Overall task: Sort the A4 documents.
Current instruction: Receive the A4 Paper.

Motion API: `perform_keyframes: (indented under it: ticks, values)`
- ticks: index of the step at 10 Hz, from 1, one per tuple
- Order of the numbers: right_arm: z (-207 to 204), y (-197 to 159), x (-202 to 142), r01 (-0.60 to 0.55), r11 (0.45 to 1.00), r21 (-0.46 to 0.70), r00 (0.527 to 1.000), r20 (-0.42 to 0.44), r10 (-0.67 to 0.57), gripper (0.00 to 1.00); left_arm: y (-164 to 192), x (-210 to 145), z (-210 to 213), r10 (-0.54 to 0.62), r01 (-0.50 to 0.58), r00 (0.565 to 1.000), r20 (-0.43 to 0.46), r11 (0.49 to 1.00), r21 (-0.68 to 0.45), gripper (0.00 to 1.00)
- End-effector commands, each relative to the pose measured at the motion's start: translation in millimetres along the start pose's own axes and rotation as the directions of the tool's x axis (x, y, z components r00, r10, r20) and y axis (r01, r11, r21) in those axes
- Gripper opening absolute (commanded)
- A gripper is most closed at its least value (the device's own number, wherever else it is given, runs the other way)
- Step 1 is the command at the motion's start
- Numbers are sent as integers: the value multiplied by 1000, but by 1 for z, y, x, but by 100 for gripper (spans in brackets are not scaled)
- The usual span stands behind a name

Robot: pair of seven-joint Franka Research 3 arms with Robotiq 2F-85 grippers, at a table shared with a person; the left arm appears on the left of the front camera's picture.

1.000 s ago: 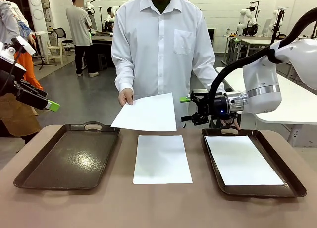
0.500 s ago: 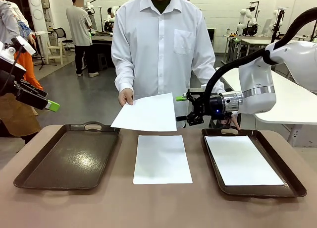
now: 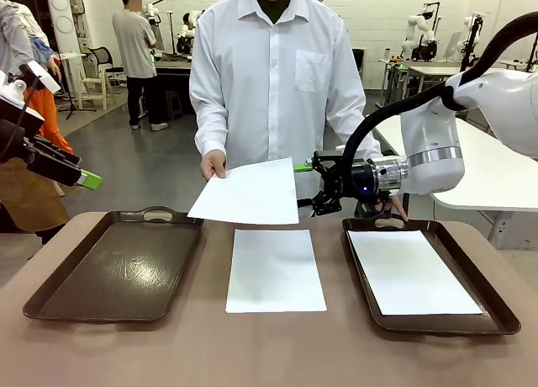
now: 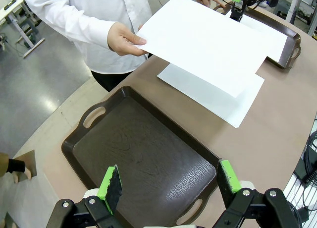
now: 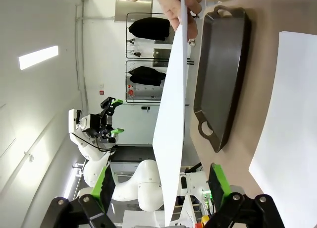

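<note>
One document [image 3: 412, 271] is lying in the 3 o'clock tray [image 3: 498, 323]; the centre sheet [image 3: 275, 269] and the hand-held sheet [image 3: 248, 192] are waiting, with the left gripper [image 4: 169, 180] and the right gripper [image 3: 304, 185] hovering, jaws apart.

The front view faces the person [image 3: 269, 76] across the surface [image 3: 168, 353]. The left wrist view looks down on the left tray [image 4: 143, 153]; the right, rolled sideways, faces left. All share the held sheet [image 3: 248, 192].

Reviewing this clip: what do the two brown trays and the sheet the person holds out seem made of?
Left tray and right tray: probably moulded plastic, dark brown, semi-gloss; light glints off a faintly textured floor and handles are cut into the rims. Held sheet: thin matte white paper, a mere sliver edge-on in the right wrist view.
</note>
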State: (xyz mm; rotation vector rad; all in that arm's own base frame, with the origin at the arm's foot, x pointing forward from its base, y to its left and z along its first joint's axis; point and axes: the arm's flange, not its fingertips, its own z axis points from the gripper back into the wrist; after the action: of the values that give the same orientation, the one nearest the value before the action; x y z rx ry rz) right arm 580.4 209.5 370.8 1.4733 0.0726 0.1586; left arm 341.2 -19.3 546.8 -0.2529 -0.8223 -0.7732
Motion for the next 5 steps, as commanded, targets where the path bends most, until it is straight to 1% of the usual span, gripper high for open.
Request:
perform_keyframes:
  ticks: [1,5]
  values:
    - [2,0,0,-7,1000,0,1000,4,7,100,1,-1,0,-9,9,1000,3,1000,-7,100]
    - [2,0,0,-7,1000,0,1000,4,7,100,1,-1,0,-9,9,1000,3,1000,-7,100]
